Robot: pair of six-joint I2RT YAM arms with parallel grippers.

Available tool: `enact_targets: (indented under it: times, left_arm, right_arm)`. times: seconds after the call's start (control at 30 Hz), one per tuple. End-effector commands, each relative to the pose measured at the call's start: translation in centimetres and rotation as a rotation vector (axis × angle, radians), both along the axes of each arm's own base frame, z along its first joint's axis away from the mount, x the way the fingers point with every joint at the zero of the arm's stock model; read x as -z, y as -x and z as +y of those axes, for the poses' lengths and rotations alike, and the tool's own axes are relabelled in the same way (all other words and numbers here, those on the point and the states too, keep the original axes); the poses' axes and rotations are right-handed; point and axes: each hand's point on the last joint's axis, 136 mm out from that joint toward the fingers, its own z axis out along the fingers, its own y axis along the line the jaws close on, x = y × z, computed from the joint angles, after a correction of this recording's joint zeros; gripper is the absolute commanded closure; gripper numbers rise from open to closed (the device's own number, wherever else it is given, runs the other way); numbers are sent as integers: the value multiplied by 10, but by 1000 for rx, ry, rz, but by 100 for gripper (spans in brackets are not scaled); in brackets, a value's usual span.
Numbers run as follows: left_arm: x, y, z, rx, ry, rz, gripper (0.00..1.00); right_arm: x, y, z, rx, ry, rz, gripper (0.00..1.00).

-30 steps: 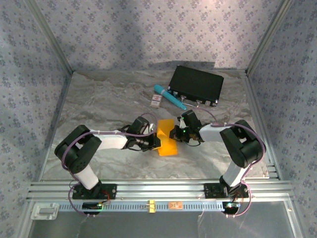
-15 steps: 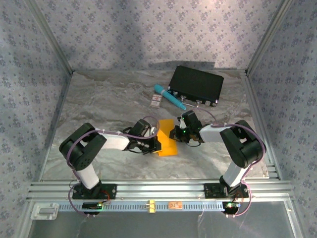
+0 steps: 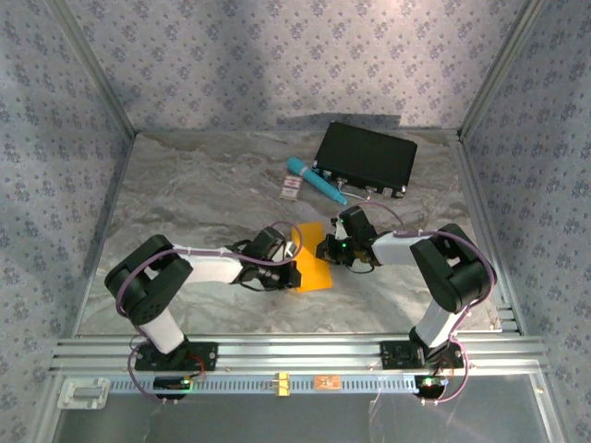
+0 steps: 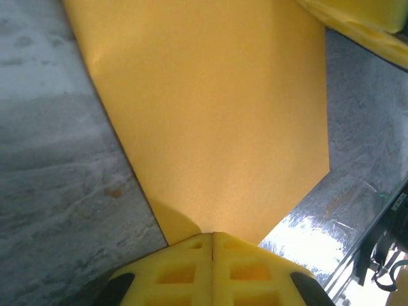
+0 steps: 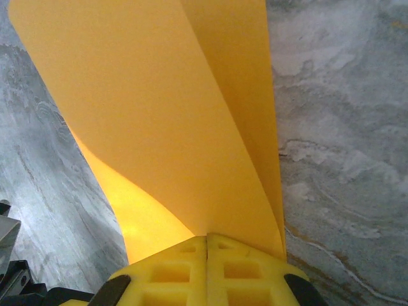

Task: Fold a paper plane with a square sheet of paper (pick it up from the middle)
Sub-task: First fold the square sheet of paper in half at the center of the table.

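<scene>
Left gripper (image 4: 211,236), right gripper (image 5: 207,238): seemingly clamped.

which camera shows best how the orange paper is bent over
Right wrist: the square sheet of paper appears close up, doubled over in a curve, both layers running into the shut right gripper. Left wrist shows one flat face pinched by the left gripper. Top external shows a small orange patch between both arms.

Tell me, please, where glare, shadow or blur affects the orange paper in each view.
Top external: soft, even light; the square sheet of paper is small but clear. Left wrist: strong glare on the table at lower right, and a shadow on the paper just above the left fingers. Right wrist: the curled paper glows brighter just above the right fingers.
</scene>
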Motion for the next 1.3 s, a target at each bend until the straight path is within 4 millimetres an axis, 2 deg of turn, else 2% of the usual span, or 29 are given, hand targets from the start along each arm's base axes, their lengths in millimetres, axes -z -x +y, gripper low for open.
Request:
enact_targets:
  times: [0.0,0.13,0.8,1.07,1.27]
  left_arm:
    - [9,19,14,44,-72,40,100]
    - [8,24,12,69,-78,28,100]
    - [26,47,33,95,-146,51,100]
    - [17,46,35,112,-153,10,100]
    - [-6,37,28,114,-102,-63,100]
  right_arm:
    - [42,27,-33,56,154,140,100]
    - [42,27,-33,56,153,142,100]
    - [43,27,-32,54,153,147,100]
    - [43,27,-32,54,154,145,100]
    - [42,27,-32,50,152,144,100]
